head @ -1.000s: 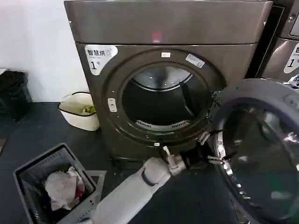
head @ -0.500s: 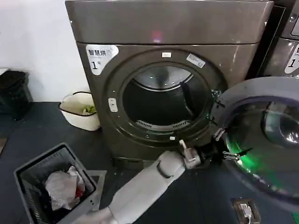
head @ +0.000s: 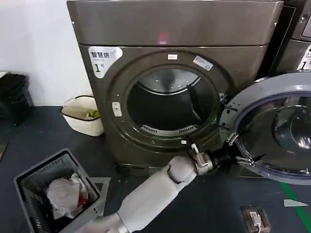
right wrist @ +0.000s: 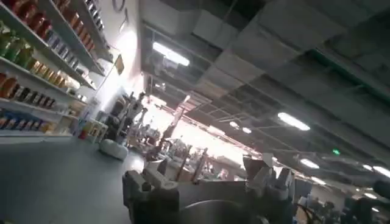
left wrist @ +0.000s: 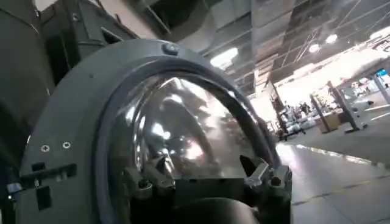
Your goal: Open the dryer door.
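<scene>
One round dryer door [head: 274, 128], grey-blue rim around dark bulging glass, stands swung wide open at the right of the dryer [head: 170, 82]; the left gripper [head: 236, 151] reaches its lower edge, jaws spread, holding nothing. Sticker [head: 103, 57] reads "1"

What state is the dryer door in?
Open: the dryer door is swung wide to the right, the drum opening exposed. The left gripper is at its inner rim.
</scene>
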### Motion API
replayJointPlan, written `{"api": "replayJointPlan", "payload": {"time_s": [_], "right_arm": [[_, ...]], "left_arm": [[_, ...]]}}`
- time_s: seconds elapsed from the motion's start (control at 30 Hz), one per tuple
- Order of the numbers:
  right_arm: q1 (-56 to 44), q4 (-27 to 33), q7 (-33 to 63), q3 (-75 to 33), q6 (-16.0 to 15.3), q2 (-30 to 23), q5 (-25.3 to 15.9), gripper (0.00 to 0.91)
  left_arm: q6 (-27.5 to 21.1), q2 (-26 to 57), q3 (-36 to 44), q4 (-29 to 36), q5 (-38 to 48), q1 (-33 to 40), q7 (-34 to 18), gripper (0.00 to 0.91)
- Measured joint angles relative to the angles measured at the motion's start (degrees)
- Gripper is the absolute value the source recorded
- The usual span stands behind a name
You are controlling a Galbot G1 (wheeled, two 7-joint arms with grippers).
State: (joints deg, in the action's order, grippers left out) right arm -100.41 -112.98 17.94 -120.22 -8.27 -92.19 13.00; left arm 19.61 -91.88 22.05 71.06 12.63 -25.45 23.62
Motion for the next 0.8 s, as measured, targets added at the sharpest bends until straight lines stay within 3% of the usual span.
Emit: {"api": "replayJointPlan", "payload": {"time_s": [0.33,0.67,0.8], "right_arm": [[0.6,-0.7,-0.1,0.6,-0.4,0.0,0.5,0.907],[1.1,-0.7,-0.4,2.4,-0.9,0.0,3.6,0.907],[1.3,-0.1,-0.1,2.8,0.5,0.0,4.8,0.907]], "left_arm": [[-7.6,5.2,2.4,7.9,3.2,-2.8,-2.0,0.907],[-22.9,19.5,3.3,28.6,7.1,-8.0,-10.5,0.907],[-29.0,26.7,1.2,36.7,10.2,-10.9,-15.0,0.907]]}}
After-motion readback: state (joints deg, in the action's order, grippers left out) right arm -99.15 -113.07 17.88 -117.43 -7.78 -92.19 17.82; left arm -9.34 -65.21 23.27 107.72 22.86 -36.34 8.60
